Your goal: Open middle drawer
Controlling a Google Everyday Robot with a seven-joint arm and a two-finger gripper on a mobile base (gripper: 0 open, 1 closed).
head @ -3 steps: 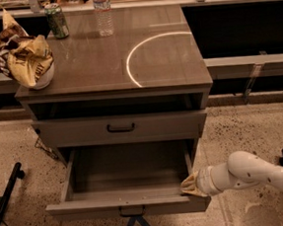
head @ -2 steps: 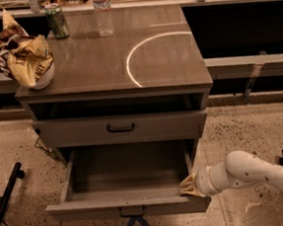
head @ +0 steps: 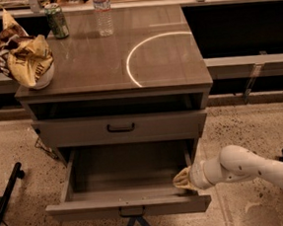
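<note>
Gripper point(head: 183, 179), tan and rounded (it's clenched), sits at the right front inner corner of the middle drawer point(head: 85, 210), flat grey-brown wood, pulled well out. The smooth white arm point(head: 245, 168) comes in low from the right over the speckled floor point(head: 241, 126). The upper drawer point(head: 157, 126) is closed; a bottle point(head: 102, 12), can point(head: 56, 21) and crumpled bag point(head: 23, 58) are on top.

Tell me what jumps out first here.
The middle drawer stands pulled out low in the view, with the robot's tool at its right inner corner. On the cabinet top, a bright white arc glares, and a crumpled bag sits at the left edge.
</note>
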